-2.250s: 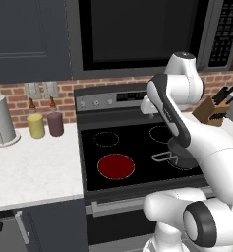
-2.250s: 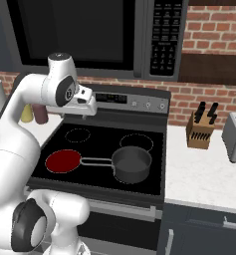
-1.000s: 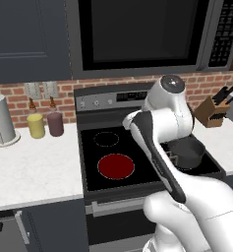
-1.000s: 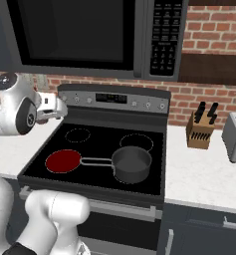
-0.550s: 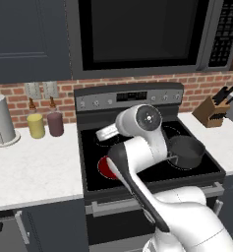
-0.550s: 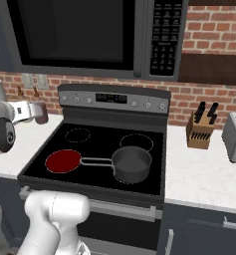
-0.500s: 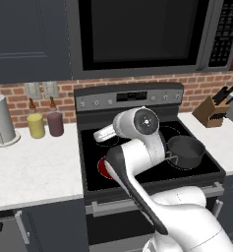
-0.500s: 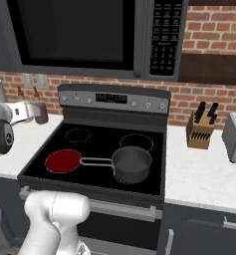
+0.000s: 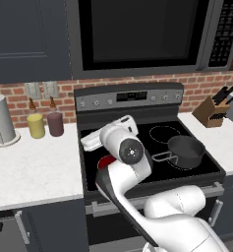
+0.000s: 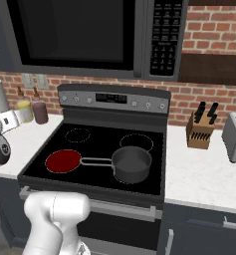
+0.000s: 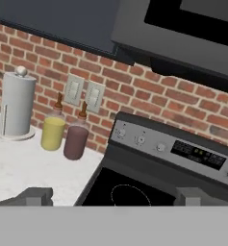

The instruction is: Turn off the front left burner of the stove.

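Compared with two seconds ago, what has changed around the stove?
The arm swung from the right side of the stove across to its left; the hand now faces the left knobs on the back panel, jaws open, holding nothing. The front left burner glows red as before, and the saucepan has not moved.

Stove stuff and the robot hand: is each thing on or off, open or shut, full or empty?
Large round front left burner on the black glass stove: glowing red, on.
Thin white-ringed back left zone: dark.
Dark saucepan: upright on the front right zone, looks empty.
Dark microwave above: door shut.
White arm's gripper: open, holding nothing.
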Robot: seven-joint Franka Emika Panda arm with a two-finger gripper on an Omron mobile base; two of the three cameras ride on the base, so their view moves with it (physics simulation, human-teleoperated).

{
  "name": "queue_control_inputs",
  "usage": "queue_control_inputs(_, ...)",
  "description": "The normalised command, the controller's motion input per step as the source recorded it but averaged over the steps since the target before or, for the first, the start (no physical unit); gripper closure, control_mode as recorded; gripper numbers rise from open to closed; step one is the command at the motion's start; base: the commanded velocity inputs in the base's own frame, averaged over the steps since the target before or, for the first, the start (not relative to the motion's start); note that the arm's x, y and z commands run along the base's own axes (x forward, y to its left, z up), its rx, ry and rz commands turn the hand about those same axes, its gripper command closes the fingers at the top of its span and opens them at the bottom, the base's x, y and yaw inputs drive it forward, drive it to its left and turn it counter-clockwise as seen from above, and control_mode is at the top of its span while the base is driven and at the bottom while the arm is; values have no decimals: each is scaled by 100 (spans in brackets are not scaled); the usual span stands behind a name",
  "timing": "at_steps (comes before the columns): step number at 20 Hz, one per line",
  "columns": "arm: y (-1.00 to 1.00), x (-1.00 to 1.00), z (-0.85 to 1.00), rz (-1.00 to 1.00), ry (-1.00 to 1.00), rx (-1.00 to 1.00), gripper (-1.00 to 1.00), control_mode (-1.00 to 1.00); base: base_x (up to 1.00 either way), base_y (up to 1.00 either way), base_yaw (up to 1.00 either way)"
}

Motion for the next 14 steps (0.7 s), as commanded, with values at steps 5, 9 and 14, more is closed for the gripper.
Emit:
queue_control_inputs(5, 0, 23, -3, 0, -11, 0, -100, -100, 0, 0, 0)
queue_control_inputs(9, 0, 4, 0, 0, -3, 5, -100, -100, 0, 0, 0)
queue_control_inputs(14, 0, 11, 0, 0, 0, 6, -100, -100, 0, 0, 0)
